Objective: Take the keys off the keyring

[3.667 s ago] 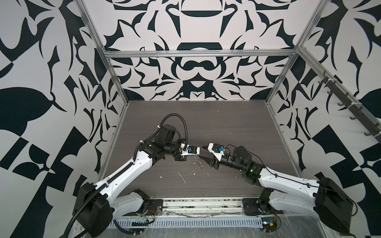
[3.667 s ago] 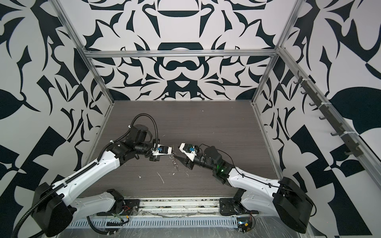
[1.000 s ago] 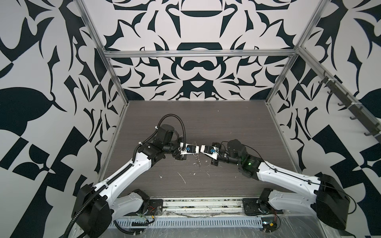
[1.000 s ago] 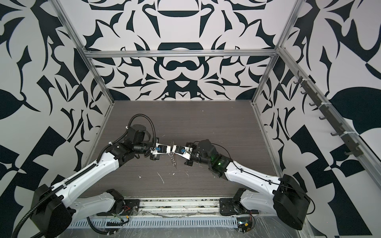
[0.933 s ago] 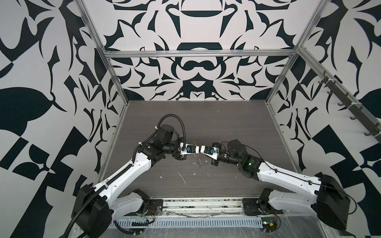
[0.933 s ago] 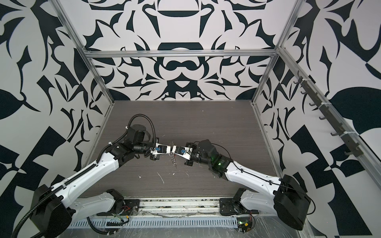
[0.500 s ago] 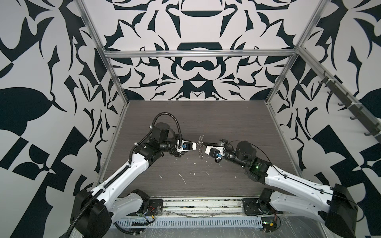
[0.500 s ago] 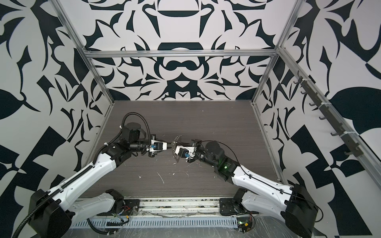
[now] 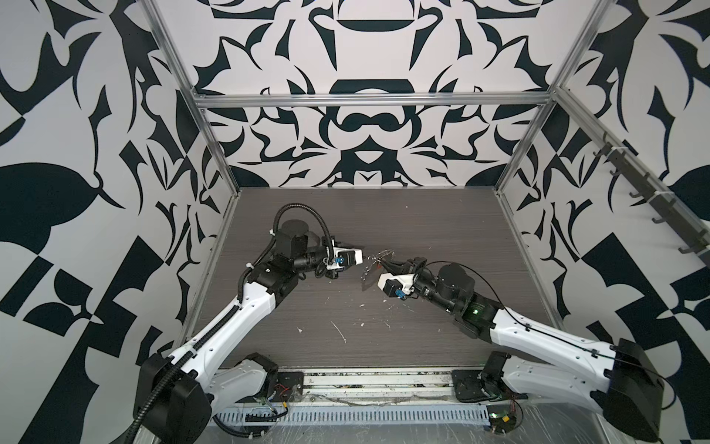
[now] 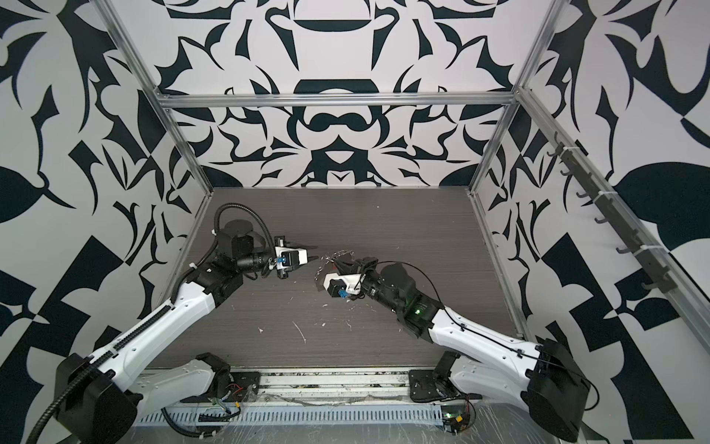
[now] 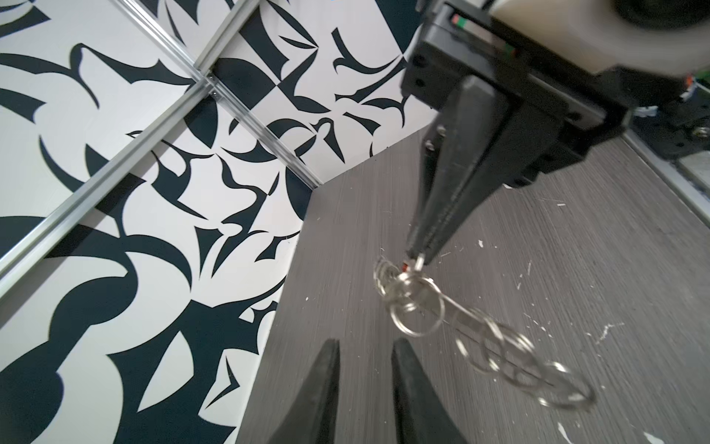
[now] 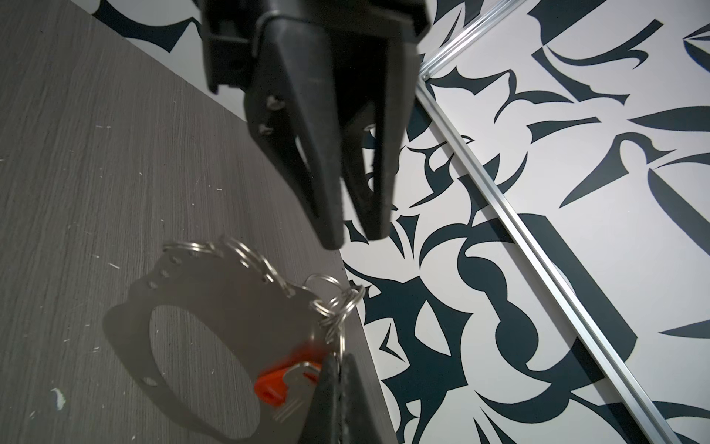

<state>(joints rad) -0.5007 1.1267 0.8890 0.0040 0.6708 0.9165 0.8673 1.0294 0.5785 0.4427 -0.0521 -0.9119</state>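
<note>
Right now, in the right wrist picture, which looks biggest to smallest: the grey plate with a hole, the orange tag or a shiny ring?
Largest: flat grey metal plate with an oval hole.
Then orange plastic tag and small silver wire ring: alike; tag blurred, partly hidden.

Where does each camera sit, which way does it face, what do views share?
Both top views: high at the front, looking down at the table; left arm and right arm show.
Left wrist: on the left arm, looking past the open left end effector at the key bunch in the right end effector.
Right wrist: on the right arm; own end effector, shut, holds the bunch, left end effector opposite.
Shared: all show the bunch.
</note>
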